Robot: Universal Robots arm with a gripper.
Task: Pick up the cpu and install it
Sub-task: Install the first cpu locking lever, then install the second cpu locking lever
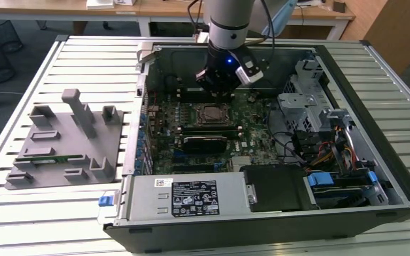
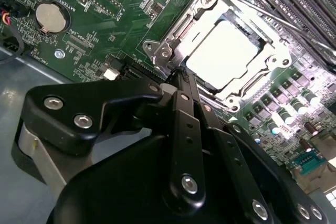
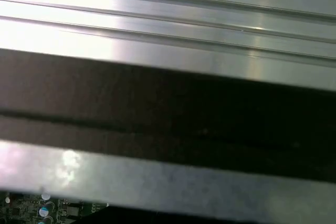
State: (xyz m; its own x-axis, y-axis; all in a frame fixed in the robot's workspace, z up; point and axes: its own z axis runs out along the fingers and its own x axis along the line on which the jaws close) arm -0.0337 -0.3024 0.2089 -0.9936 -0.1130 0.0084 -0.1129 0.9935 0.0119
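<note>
The cpu (image 2: 223,51) seems already seated in the socket (image 2: 173,35); the closed gripper (image 2: 181,80) is best kept off its far edge

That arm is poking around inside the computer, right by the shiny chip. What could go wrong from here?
The cpu already lies in its socket frame, with the gripper right at the frame's edge. A small slip might knock the chip askew or scrape the green board. The arm also works deep inside the case, close to loose cables, which it might snag.
</note>
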